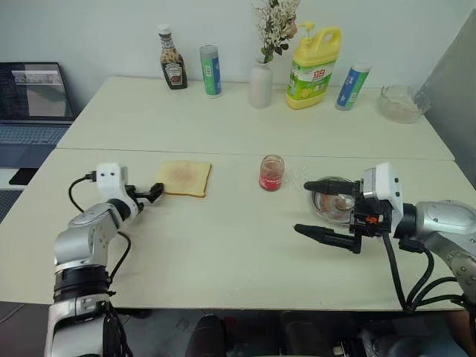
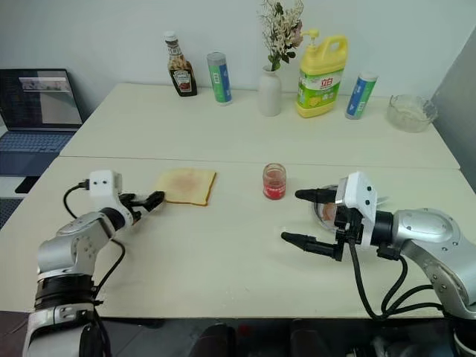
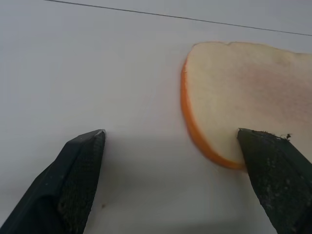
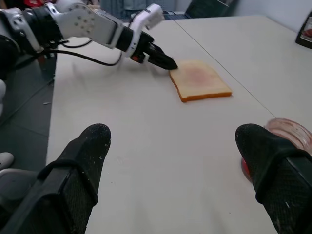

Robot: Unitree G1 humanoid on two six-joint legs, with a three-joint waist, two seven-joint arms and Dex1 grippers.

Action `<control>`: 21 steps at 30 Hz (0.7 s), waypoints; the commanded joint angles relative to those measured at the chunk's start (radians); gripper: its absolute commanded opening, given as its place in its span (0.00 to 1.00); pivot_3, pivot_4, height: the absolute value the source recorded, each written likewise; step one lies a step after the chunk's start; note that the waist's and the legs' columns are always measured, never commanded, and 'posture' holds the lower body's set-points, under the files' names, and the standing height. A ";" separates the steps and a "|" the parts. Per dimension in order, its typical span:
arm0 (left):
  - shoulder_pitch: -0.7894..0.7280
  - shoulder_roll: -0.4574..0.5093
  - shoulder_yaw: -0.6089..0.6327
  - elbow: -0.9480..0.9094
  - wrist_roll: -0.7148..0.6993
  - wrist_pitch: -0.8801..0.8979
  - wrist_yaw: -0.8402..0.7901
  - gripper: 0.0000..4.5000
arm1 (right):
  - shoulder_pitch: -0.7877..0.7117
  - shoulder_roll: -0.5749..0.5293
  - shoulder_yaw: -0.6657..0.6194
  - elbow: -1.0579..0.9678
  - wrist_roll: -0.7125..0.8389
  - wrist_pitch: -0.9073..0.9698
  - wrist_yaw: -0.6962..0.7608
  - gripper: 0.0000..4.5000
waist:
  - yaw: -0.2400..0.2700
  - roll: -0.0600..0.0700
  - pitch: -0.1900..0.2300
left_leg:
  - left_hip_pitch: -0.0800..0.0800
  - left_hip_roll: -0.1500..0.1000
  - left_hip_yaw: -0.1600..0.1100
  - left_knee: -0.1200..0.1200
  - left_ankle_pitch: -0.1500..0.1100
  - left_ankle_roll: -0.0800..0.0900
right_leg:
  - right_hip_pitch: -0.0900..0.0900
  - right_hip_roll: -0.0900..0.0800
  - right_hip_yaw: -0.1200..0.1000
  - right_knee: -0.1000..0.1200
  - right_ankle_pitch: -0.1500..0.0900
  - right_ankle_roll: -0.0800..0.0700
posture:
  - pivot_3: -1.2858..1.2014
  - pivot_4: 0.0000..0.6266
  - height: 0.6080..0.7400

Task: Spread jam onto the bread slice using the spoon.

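The bread slice lies flat on the table, left of centre, with a brownish-pink middle. My left gripper is open at the slice's left corner. In the left wrist view one finger overlaps the crust of the bread slice and the other rests beside it on bare table. The jam jar, small, clear and without a lid, stands right of the bread. My right gripper is open and empty, pointing left, in front of a round glass dish. The spoon is hidden.
Along the table's far side stand a ketchup bottle, a blue-green can, a white vase with flowers, a yellow detergent bottle, a blue tube and a glass bowl. A laptop sits off to the left.
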 commanded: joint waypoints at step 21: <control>-0.141 0.012 -0.083 0.189 -0.002 0.083 -0.175 0.00 | 0.044 -0.018 -0.052 -0.067 0.027 0.011 -0.021 1.00 | 0.001 0.001 0.000 | 0.000 -0.001 -0.004 0.000 0.000 0.000 | 0.002 -0.001 -0.005 0.001 0.000 0.000 | 0.52 0.24 1.00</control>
